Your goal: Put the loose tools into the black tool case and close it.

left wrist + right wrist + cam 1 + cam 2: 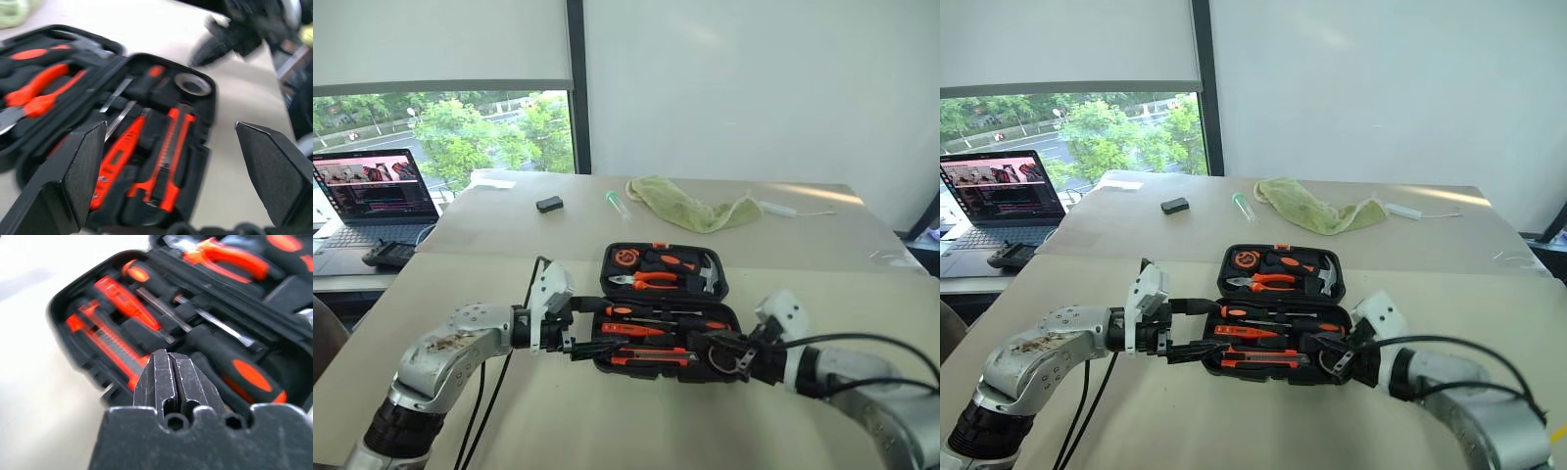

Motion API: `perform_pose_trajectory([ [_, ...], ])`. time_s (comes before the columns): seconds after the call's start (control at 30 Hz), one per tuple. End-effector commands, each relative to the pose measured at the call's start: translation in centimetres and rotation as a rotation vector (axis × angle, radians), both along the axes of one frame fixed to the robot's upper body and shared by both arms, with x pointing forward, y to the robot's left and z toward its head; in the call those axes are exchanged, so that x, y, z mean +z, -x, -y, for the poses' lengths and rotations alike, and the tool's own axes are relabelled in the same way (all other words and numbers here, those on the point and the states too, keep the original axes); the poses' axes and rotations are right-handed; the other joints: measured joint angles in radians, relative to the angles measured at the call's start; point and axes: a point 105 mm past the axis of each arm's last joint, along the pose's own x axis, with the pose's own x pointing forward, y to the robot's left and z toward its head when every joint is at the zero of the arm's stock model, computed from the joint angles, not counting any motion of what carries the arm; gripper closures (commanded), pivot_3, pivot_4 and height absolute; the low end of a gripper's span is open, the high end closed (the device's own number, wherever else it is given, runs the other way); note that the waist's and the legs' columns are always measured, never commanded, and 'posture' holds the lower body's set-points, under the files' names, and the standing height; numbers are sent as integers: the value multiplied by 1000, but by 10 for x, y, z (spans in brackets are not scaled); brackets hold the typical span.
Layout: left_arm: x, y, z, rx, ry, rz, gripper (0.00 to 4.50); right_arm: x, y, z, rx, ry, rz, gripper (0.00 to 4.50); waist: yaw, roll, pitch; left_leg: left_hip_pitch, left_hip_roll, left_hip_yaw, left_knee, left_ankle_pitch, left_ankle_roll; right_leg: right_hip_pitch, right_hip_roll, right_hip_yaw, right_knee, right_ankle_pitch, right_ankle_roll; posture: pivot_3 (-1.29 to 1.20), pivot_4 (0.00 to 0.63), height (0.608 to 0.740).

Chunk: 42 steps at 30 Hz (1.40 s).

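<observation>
I count two long screwdrivers (230,362), one small screwdriver (124,298), one knife (171,147), one tape roll (193,84) inside the open case (720,289); left gripper (582,328) released, right gripper (171,379) clenched, empty.

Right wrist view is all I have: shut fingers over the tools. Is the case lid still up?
Observer: Yes, the black tool case lies open, its lid flat on the table, with the pliers and hammer in it.
Operator: Where is the left gripper?
Observer: The left gripper is at the case's left edge, jaws wide open and empty.
Operator: Is the tape roll in?
Observer: Yes, the tape roll sits in its corner recess, near the right gripper.
</observation>
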Motion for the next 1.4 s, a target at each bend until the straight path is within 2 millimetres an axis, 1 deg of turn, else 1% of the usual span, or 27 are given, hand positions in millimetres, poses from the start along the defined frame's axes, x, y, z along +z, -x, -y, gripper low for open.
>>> perform_pose_trajectory([
  [0.03,5,-3,-4,43,17,31,0,-8,-5,-4,-30,19,71,4476,-1,0,0,0,0,0,0,0,0,0,0,0,0,0,0,0,150,740],
  [0.1,5,-7,-7,70,21,30,0,-24,-5,-5,-34,42,37,4476,-1,0,0,1,0,0,0,0,0,0,0,0,0,0,0,0,150,740],
  [0.17,5,-11,-10,104,33,27,0,-44,-2,-2,-32,85,-8,4476,-1,0,0,1,0,0,0,0,-1,0,0,0,1,0,0,0,150,740],
  [0.2,6,-13,-11,127,41,26,0,-50,-1,1,-37,96,-18,4476,-1,0,0,2,0,0,0,1,-1,1,0,0,1,0,0,0,150,740],
  [0.27,8,-18,-13,163,57,25,0,-49,-2,2,-41,84,-4,4476,-1,0,0,4,0,0,0,1,-1,3,1,0,1,0,0,0,150,740],
  [0.43,10,-38,-18,267,70,43,0,12,-9,-6,-42,-45,180,4476,2,0,0,3,0,0,0,1,-1,3,0,0,1,1,-1,0,150,740],
  [0.5,11,-49,-18,325,89,25,0,39,-16,-6,-78,-85,222,4476,1,0,0,2,0,0,0,1,-1,1,1,1,1,2,-1,0,150,740],
  [0.53,12,-54,-17,343,98,19,258,53,-25,-3,-130,-110,253,4209,-1,-1,0,3,0,0,0,1,-1,1,1,1,1,2,-1,0,150,740],
  [0.57,13,-58,-17,357,107,12,521,63,-31,-2,-156,-125,266,3916,-3,-1,0,2,0,0,0,1,-2,0,1,1,2,2,-2,0,150,740],
  [0.6,14,-62,-16,374,115,2,721,69,-34,-3,-157,-124,265,3706,-4,-1,0,2,1,0,0,2,-3,0,1,1,2,3,-3,0,150,740],
  [0.63,16,-66,-15,394,126,-6,1066,72,-38,-3,-166,-114,262,3371,-2,-1,0,3,1,0,0,2,-3,0,2,1,2,3,-3,0,150,740],
  [0.73,20,-79,-10,441,135,-18,2042,78,-52,1,-203,-94,231,2436,2,-1,0,2,1,-2,-2,2,-4,0,2,-1,1,2,-4,0,150,740],
  [0.77,21,-82,-8,450,133,-24,2456,79,-56,2,-208,-79,226,1994,3,-1,0,2,1,-2,-2,3,-4,0,2,-1,2,2,-4,0,150,740],
  [0.8,21,-87,-5,473,133,-30,2769,81,-66,8,-245,-62,219,1689,3,-1,0,0,0,-2,-2,3,-4,-2,2,-1,1,2,-4,0,150,740],
  [0.83,21,-93,-3,502,135,-48,3185,82,-74,14,-281,-45,199,1306,1,-1,0,0,0,-2,-2,3,-4,-1,2,-1,1,2,-4,0,150,740],
  [0.9,18,-102,4,525,92,-50,3892,83,-92,27,-359,0,163,604,0,-1,0,-1,-1,-1,-1,3,-4,-1,1,-1,0,2,-2,0,150,740],
  [0.93,18,-107,5,542,79,-50,4187,83,-100,34,-410,-2,142,298,0,-1,0,-2,-2,0,0,2,-3,-1,1,-1,-1,3,-2,0,150,740],
  [0.97,18,-114,4,579,72,-67,4350,84,-106,37,-422,7,123,138,-2,-1,0,-2,-1,0,0,2,-3,-1,1,0,-1,3,-2,0,150,740],
  [1.0,17,-119,3,607,71,-82,4350,83,-109,38,-426,10,108,138,-1,-1,0,-1,-2,0,0,2,-3,-1,1,0,-1,3,-2,0,150,740],
  [1.1,9,-131,0,683,29,-156,4350,74,-121,44,-464,26,23,138,-2,-1,0,-2,0,-1,-1,3,-3,-1,2,-1,-1,3,-2,0,150,740],
  [1.17,5,-140,0,720,-6,-179,4350,61,-128,50,-487,50,-32,138,-4,-1,0,-2,0,-1,-2,3,-4,-2,3,-1,0,3,-2,0,150,740],
  [1.23,2,-145,5,708,-39,-189,4350,50,-133,55,-497,54,-87,138,-6,-1,0,-3,-1,0,-2,3,-4,-2,3,-1,0,3,-2,0,150,740],
  [1.3,3,-150,7,711,-53,-190,3848,45,-137,59,-507,54,-112,0,-7,-1,0,-5,-1,0,-2,4,-7,-3,2,-1,0,3,-1,0,150,740],
  [1.33,3,-152,7,722,-63,-185,3634,44,-138,61,-510,58,-118,0,-7,-1,0,-6,-1,0,-2,5,-8,-3,2,-1,0,3,-1,0,150,740],
  [1.4,4,-156,6,733,-80,-175,2917,41,-139,62,-510,73,-128,0,-8,-1,0,-9,-1,0,-1,5,-8,-6,2,-1,-1,4,1,0,150,740],
])
